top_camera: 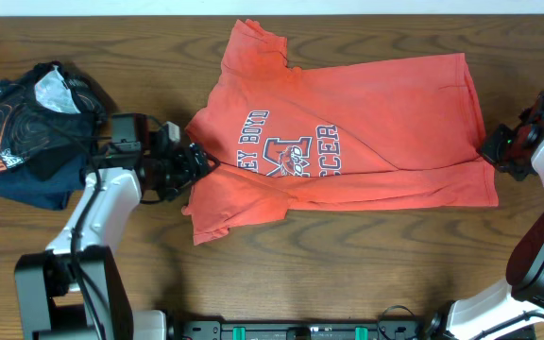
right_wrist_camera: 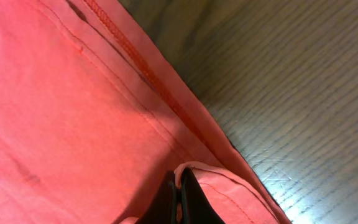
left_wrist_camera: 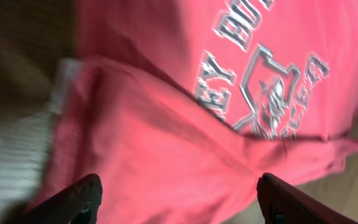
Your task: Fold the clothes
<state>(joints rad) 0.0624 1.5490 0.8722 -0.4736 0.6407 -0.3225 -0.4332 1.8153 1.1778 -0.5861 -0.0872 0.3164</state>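
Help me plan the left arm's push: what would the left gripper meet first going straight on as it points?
The coral T-shirt: the left gripper points at its near edge, and red cloth fills the wrist view ahead. Whether they already touch is unclear.

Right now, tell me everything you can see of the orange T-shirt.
The coral, cotton-looking T-shirt lies sideways on the wooden table, wrinkled, a fold hiding part of its dark blue, white-outlined lettering. The right gripper is shut on a hem corner; the left gripper hangs open over the neck end.
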